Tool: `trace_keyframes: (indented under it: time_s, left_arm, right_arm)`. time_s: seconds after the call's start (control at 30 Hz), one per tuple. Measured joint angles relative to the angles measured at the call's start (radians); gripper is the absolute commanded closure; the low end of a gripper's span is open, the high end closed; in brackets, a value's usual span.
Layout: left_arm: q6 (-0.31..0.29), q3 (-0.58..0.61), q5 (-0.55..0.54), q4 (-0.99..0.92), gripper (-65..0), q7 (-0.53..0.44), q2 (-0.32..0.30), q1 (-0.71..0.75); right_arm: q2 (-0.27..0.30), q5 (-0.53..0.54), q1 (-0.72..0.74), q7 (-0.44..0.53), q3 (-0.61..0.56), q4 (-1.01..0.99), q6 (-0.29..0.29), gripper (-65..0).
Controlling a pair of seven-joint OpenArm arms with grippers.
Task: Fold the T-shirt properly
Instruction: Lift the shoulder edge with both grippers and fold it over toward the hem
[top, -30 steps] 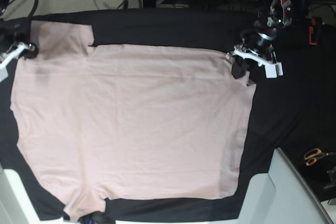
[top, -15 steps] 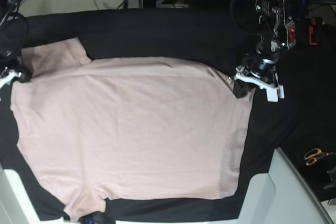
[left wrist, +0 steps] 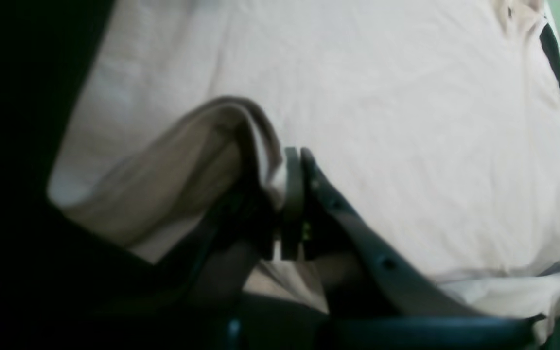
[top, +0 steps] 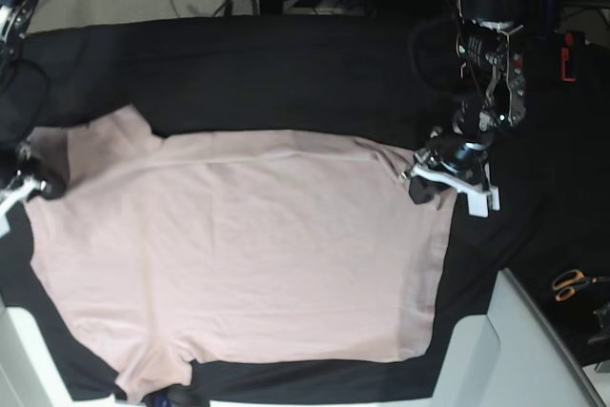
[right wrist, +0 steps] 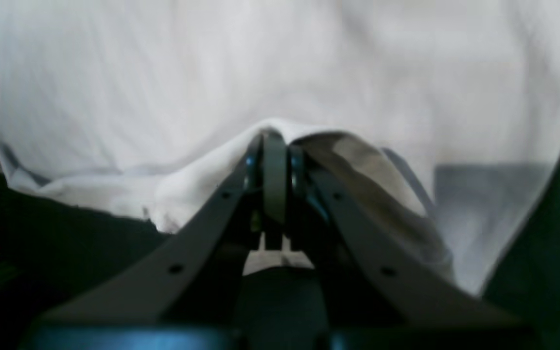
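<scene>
The pale pink T-shirt (top: 238, 245) lies spread on the black table cloth, its far edge folding over toward the front. My left gripper (top: 426, 188) is at the shirt's far right corner, shut on a pinch of the fabric (left wrist: 241, 146). My right gripper (top: 38, 186) is at the far left edge by the sleeve, shut on a fold of the shirt (right wrist: 280, 133). In both wrist views the jaws are closed with cloth draped over the tips. The collar does not show.
The black table cloth (top: 286, 73) covers the table behind the shirt. Orange-handled scissors (top: 570, 283) lie at the right. A pale grey panel (top: 524, 350) sits at the front right corner. Cables and equipment stand behind the table.
Both grippers have moved toward the front of the table, dragging the shirt's far edge with them. More black cloth shows behind the shirt now.
</scene>
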Motion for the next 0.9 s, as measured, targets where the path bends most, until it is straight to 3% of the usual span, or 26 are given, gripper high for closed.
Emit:
trace_keyframes:
  time_s: [0.33, 0.7, 0.9]
  left_arm:
    - [0.0, -0.001, 0.001, -0.09, 0.0, -0.003, -0.001, -0.086]
    - [0.0, -0.005, 0.0, -0.156, 0.0, -0.007, -0.003, -0.187]
    - [0.0, -0.008, 0.131, -0.185, 0.0, -0.006, 0.011, -0.225]
  right_arm:
    - [0.031, -0.002, 0.109, 0.117, -0.024, -0.181, -0.002, -0.5]
    - [0.026, -0.002, 0.128, 0.205, -0.024, -0.195, -0.002, -0.5]
    - [0.028, -0.002, 0.137, 0.236, -0.101, -0.195, -0.002, -0.5]
